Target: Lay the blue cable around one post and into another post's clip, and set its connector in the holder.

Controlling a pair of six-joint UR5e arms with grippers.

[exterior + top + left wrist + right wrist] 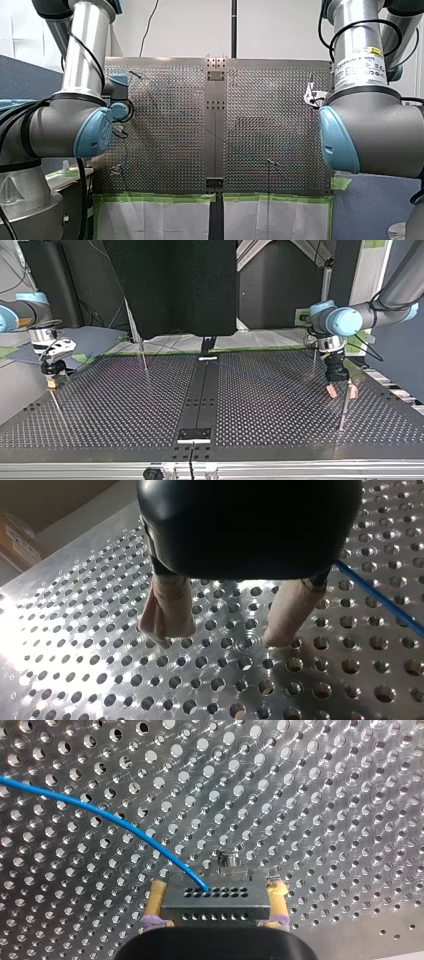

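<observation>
While the top view gives you both arms at once, start at its left, where my right claw (51, 382) hangs low over the counter (270, 405). Its wrist view shows the yellow-padded fingers (156, 896) clamped on the two sides of the grey connector (212, 902). The blue cable (125, 825) leaves the connector's face and curves away across the perforated plate. A small metal fitting (230, 857) sits just beyond the connector; you cannot tell from here whether that is the holder.

Moving towards the middle, a thin post (144, 357) stands alone, and the blue cable bends around it.

At the top view's right, my left claw (342, 391) hovers close to the plate with its beige pads (167, 605) apart and nothing between them. The cable passes just beside it, untouched, and another thin post (343, 412) stands near it.

Judge the task as partly done. The connector is in hand and the loop around one post is made, but the press into another post's clip and the seating in the holder both look undone. No clip can be made out.
</observation>
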